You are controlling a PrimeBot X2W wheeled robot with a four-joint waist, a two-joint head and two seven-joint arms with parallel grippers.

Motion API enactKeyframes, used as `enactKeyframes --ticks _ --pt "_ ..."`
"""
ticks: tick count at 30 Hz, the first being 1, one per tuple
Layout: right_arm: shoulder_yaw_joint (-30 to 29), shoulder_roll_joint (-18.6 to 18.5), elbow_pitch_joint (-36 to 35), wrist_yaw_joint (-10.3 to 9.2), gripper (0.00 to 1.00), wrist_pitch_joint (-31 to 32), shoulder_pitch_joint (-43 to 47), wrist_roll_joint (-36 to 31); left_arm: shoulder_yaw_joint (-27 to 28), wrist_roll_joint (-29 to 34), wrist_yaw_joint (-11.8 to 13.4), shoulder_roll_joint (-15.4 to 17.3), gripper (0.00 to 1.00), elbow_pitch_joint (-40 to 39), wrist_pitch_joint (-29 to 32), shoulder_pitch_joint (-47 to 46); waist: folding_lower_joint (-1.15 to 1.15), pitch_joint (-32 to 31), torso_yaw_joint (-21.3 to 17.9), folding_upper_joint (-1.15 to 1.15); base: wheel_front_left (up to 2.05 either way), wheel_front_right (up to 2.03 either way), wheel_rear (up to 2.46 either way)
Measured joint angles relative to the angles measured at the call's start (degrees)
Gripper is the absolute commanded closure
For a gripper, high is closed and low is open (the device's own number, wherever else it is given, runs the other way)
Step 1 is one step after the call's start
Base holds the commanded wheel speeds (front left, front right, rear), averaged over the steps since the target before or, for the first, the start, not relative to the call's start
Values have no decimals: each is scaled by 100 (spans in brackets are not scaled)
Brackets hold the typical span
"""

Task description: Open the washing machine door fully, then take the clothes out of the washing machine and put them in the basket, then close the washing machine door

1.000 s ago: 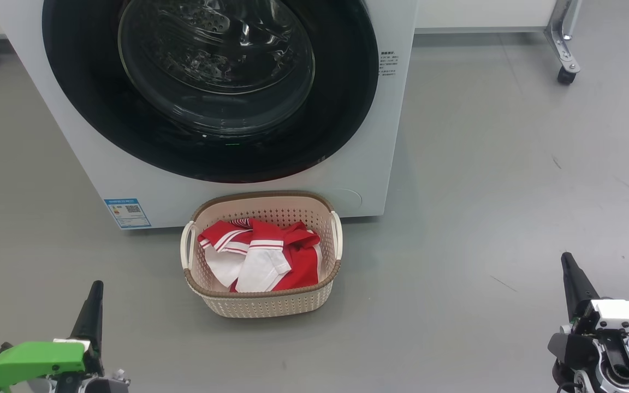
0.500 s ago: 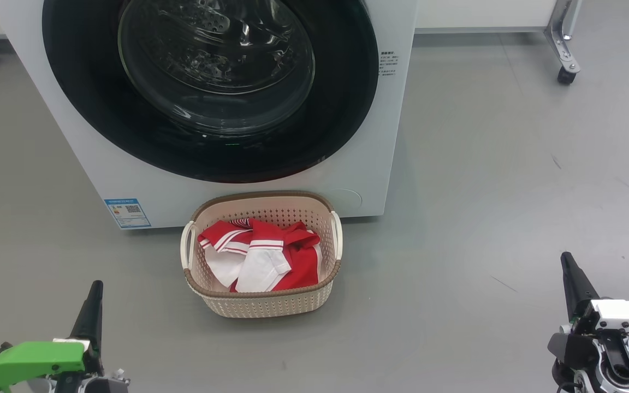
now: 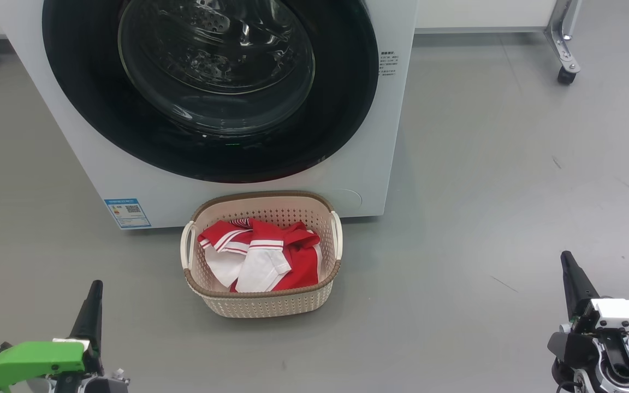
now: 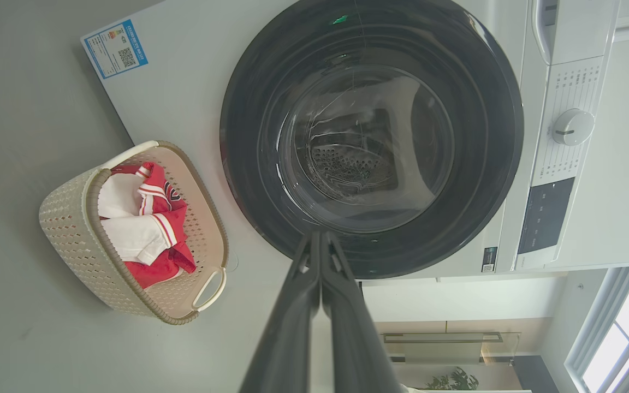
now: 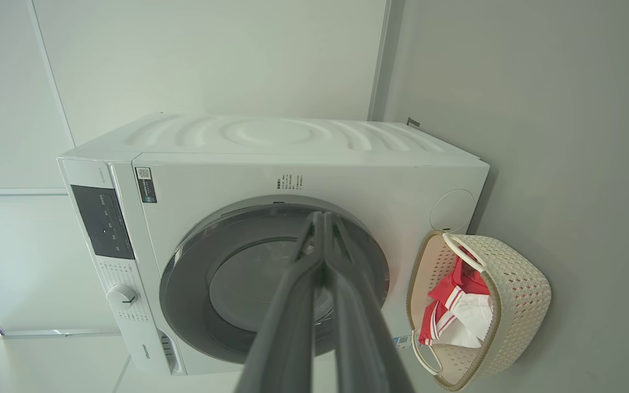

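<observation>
The washing machine door (image 3: 101, 125) lies shut, flush with the front of the white washing machine (image 3: 366, 164). Its glossy black rim is seated all round, and the dimpled steel drum shows through the glass bowl (image 3: 216, 60) at its centre. Just in front of the machine, below the door, the cream basket (image 3: 265, 305) stands upright on the grey floor (image 3: 484, 191). Its far rim is close against the machine's base, though whether the two touch cannot be told. The clothes (image 3: 260, 256) lie bunched inside the basket, red fabric with white panels and striped trim, piled below the brown rim. A blue sticker (image 3: 127, 213) sits low on the machine's front, to the left of the basket in the head view. The left pincer (image 3: 96, 286) hangs at the lower left of that view, over bare floor and well apart from the basket. Its two dark fingers are pressed together tip to tip with nothing between them — the left wrist view shows them meeting in line with the door's lower rim. The right pincer (image 3: 565, 257) hangs at the lower right, farther from the basket, and its fingers are likewise closed on nothing. The right wrist view looks along them to the door, with the dial (image 5: 122, 296) beside it.
</observation>
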Motion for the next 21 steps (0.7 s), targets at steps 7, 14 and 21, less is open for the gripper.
enactKeyframes --ticks 7,14,21 --pt "-2 3 0 0 100 1 -2 0 2 0 0 -1 100 0 0 -1 0 0 0 0 0 0 0" --pt "-7 4 0 0 100 1 -2 0 3 0 0 -2 100 -1 1 -1 0 1 0 0 0 0 0" --pt "-10 7 -1 0 100 1 -3 0 5 0 0 -4 100 -2 1 -1 0 1 0 0 0 0 0"
